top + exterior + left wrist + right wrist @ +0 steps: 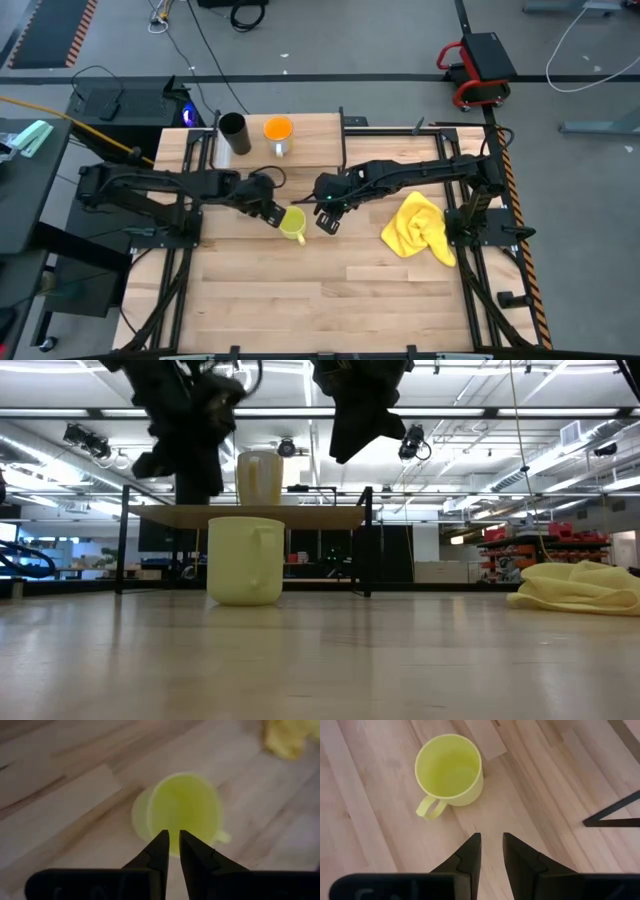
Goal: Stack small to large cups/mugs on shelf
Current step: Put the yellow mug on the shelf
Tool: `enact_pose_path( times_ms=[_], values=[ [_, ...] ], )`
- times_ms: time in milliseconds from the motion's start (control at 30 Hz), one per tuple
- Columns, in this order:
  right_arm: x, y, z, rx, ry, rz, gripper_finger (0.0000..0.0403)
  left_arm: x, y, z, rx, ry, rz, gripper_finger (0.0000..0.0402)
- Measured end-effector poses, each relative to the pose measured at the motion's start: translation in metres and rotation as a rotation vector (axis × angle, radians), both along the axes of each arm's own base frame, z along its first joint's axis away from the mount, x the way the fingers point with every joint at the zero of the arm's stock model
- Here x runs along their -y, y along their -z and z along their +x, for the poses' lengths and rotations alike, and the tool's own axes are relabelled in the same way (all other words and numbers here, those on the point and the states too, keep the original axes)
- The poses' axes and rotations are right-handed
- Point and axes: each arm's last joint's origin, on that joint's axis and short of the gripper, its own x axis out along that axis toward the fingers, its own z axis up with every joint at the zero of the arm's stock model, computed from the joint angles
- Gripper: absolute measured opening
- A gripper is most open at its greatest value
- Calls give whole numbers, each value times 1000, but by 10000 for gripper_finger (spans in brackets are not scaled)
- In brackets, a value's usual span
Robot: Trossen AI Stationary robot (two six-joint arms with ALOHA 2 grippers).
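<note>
Yellow-green plastic mug with a loop handle point(293, 224) standing upright on the light butcher-block table point(330, 300), just in front of the low light-wood shelf on thin black legs point(310, 152), not yet on it. Long axis vertical, mouth up, empty inside. Handle pointing toward the front edge of the table in the high view, away from the shelf; seen as a small loop off the rim in the right wrist view.

Already on the shelf: black cylindrical cup point(233, 131) at the left, orange cup with a pale base point(278, 135) just beside it, both upright.

Left gripper point(268, 205) hanging above and just beside the mug's rim, fingers nearly together with a thin slit between them, nothing held. Right gripper point(329, 216) hovering near the mug's other side, fingers slightly apart, nothing held. Both clear of the table in the low view.

Step in hand, by judgement: grasp the mug for the lift to the shelf. To do it well: spread the left fingers wider before descending, straddle the wall with one finger inside and one outside, on the side away from the handle. Keep it vertical on the lift, clear the shelf edge, set down in the free space right of the orange cup. Keep the right gripper out of the path.

Crumpled yellow cloth point(423, 228) well apart at the right, no concern.
</note>
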Motion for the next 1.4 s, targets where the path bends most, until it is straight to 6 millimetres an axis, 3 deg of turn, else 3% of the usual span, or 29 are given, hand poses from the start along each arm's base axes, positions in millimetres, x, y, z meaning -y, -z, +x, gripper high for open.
enact_pose_path(
  times_ms=[100,400,667,1400],
  values=[
    [0,1,-2,-14,17,8,87,-5,11,7,-63,27,-17,63],
    [-1,1,-3,-29,19,10,87,-17,11,17,-118,47,10,89],
    [-1,2,-4,-35,26,12,87,-14,24,27,-155,86,-16,105],
    [-1,2,-4,-34,31,1,87,-16,42,38,-193,90,-27,101]
  ],
)
